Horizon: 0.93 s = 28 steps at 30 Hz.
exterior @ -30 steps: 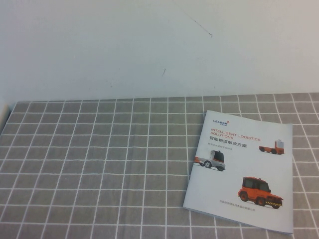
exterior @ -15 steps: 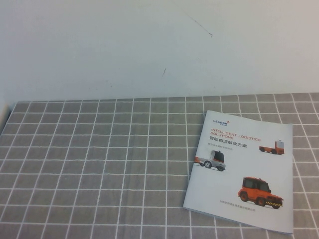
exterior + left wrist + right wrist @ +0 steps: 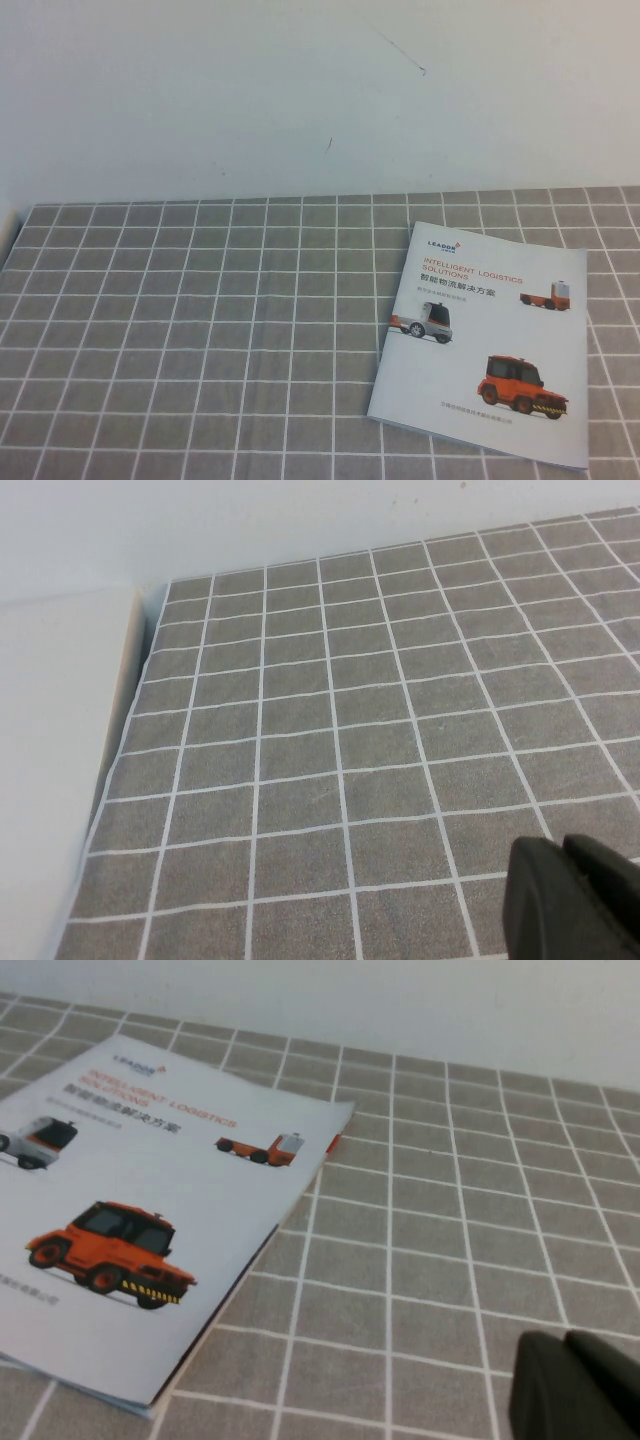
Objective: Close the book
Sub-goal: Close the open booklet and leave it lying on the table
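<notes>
Lying closed, cover up, book point(image 3: 480, 345) at front-right of checked mat point(image 3: 200, 300), left gripper point(image 3: 562, 870) low over bare mat, pinched together, empty, right gripper point(image 3: 567, 1360) nr book, also pinched together, empty.

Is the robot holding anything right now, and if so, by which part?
Nothing is held. The left pincer hangs shut over the bare checked cloth. The right pincer, also shut, hangs beside the closed book, apart from it.
</notes>
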Motion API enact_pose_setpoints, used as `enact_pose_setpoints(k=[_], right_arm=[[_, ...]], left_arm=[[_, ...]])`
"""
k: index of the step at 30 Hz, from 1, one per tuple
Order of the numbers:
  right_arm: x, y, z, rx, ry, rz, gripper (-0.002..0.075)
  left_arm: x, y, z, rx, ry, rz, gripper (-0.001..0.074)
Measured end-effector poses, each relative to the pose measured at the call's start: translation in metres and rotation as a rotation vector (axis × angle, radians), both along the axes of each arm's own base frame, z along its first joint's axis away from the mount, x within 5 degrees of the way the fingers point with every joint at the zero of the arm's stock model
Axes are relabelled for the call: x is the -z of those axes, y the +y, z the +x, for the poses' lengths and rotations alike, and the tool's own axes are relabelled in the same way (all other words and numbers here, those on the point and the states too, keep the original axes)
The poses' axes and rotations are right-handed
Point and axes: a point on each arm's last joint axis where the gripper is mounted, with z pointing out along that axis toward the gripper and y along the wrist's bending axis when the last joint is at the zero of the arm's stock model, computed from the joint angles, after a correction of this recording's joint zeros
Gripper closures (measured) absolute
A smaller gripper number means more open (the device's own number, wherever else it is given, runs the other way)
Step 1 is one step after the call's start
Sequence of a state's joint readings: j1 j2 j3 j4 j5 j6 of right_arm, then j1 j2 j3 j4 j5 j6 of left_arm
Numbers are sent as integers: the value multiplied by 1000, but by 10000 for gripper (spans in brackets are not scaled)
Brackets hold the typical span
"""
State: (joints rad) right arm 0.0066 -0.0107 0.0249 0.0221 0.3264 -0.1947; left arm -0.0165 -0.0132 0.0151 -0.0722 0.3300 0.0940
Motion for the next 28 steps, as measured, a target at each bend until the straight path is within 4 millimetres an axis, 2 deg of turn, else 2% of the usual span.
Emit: enact_pose_setpoints(k=[28], right_arm=[[1,-2,-1,43,20,48,729]], left_arm=[[0,0,0,0,0,0,738]])
